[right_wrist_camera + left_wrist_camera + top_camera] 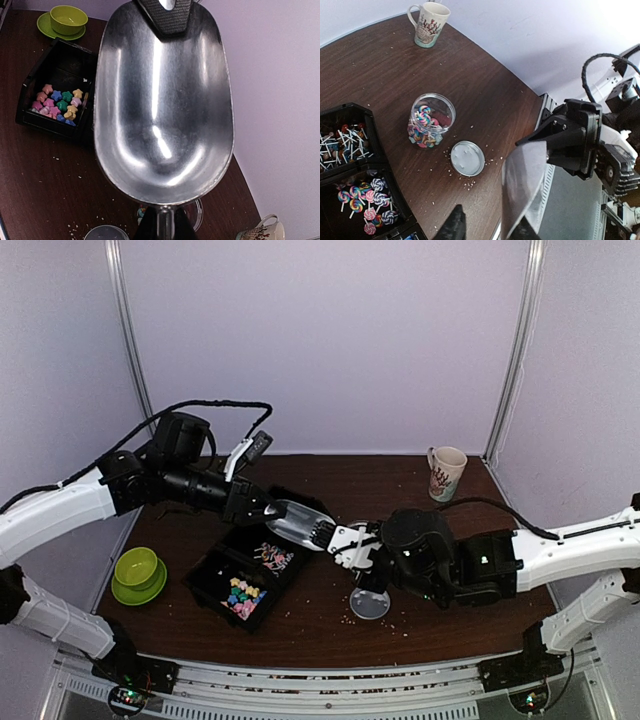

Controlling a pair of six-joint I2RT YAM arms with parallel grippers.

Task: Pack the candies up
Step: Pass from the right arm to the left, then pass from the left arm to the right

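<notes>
An empty metal scoop (162, 107) hangs over the table's middle (297, 521). My right gripper (165, 226) is shut on its handle. My left gripper (487, 227) is open around the scoop's front rim (522, 185): one finger lies against the metal, the other stands well apart. Below the scoop, a glass jar (431, 120) holds swirl lollipop candies, with its lid (467, 158) lying beside it. A black compartment tray (215, 580) holds star-shaped candies (57, 102) and more lollipops (362, 200).
A patterned mug (446, 472) stands at the back right. A green bowl on a saucer (138, 570) sits left of the tray. Pale crumbs are scattered around the lid (369, 603). The table's right edge lies close behind the scoop in the left wrist view.
</notes>
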